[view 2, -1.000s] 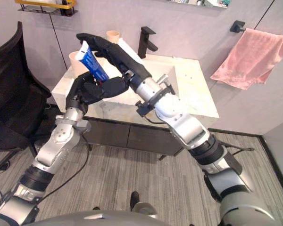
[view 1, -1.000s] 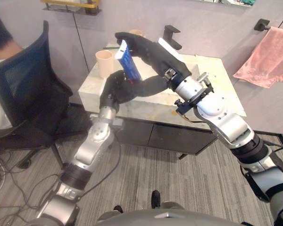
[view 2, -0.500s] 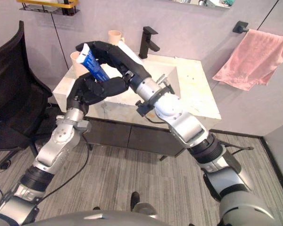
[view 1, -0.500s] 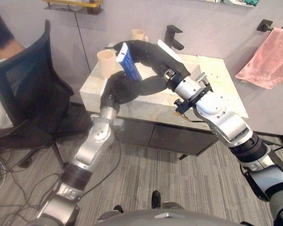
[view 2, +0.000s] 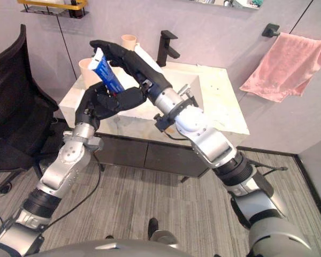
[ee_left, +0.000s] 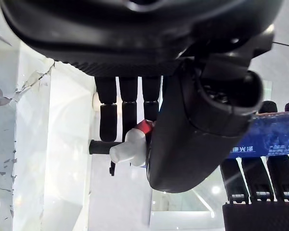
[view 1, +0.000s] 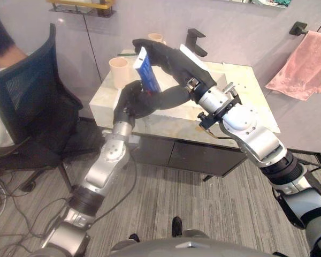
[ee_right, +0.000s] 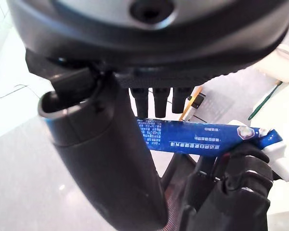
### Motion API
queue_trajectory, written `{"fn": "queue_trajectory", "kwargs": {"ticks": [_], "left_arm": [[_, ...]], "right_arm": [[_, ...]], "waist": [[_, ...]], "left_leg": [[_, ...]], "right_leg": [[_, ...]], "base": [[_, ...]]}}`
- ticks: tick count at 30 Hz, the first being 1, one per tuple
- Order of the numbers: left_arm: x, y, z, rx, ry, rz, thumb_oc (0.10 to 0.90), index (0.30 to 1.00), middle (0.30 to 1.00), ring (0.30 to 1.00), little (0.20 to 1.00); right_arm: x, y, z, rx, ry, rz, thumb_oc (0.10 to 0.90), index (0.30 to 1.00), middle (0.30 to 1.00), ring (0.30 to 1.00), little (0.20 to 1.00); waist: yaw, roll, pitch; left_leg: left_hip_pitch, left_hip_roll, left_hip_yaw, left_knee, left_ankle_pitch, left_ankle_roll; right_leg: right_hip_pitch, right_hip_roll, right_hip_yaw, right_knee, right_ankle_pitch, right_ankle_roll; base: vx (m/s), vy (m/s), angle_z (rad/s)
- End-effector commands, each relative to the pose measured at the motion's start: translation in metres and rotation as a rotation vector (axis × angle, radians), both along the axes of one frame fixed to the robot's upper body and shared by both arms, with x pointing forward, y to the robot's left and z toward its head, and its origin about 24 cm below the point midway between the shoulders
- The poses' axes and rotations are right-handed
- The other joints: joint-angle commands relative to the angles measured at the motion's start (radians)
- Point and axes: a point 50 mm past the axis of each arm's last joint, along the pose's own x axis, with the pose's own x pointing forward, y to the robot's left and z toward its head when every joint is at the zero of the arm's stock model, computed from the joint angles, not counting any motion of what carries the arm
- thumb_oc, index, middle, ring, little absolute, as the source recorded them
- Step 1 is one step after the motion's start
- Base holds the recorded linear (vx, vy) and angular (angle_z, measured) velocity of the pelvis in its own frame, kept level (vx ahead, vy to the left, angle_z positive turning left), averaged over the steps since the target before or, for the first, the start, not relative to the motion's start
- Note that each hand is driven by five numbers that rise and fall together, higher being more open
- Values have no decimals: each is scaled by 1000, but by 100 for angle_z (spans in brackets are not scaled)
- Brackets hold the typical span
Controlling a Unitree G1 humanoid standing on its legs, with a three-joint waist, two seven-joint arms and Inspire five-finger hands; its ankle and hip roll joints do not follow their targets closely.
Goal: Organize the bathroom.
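Note:
A blue toothpaste tube [view 1: 147, 72] with a white cap [ee_left: 127, 149] stands nearly upright above the front left of the marble vanity top [view 1: 246, 85], cap end down. My left hand [view 1: 144, 101] is shut on the cap end from below. My right hand [view 1: 171, 59] reaches in from the right, its fingers and thumb open around the blue upper part [ee_right: 202, 137]. The two hands touch around the tube.
A beige cup [view 1: 119, 71] stands at the vanity's left corner and a second cup [view 1: 155, 38] at the back. A black faucet [view 1: 194, 40] rises behind the sink. A pink towel [view 1: 305, 64] hangs at the right. An office chair [view 1: 32, 107] and a person's arm [view 1: 0, 45] are at the left.
Only my left hand keeps hold of the tube. The tube and the right hand's fingers have moved slightly since half a second ago.

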Motion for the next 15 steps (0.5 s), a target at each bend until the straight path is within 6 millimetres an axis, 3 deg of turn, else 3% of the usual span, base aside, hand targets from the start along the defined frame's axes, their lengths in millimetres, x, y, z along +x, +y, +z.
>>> {"fn": "queue_trajectory", "kwargs": {"ticks": [1,13,14,15], "left_arm": [[1,-1,38,25,-231,-14,400,300,300,300,300],[1,3,30,41,-209,6,400,300,300,300,300],[1,3,30,41,-210,6,400,300,300,300,300],[1,3,30,42,-211,8,400,300,300,300,300]], "right_arm": [[-6,-7,72,177,-264,-6,800,900,900,900,900],[-6,-12,72,184,-261,-9,800,900,900,900,900],[-6,-11,72,183,-257,-8,717,775,775,775,775],[-5,-11,71,179,-253,-8,582,573,573,573,573]], "waist": [[15,34,-49],[11,33,-50],[11,33,-49],[11,33,-50]], "left_leg": [[-4,-13,1,33,-101,22],[-8,-12,2,39,-101,21],[-7,-12,2,39,-101,21],[-6,-11,3,39,-101,21]], "right_leg": [[42,30,10,20,-161,37],[38,32,14,24,-161,35],[38,32,14,24,-161,35],[39,32,14,22,-161,34]], "base": [[0,0,0],[0,0,0],[0,0,0],[0,0,0]]}}
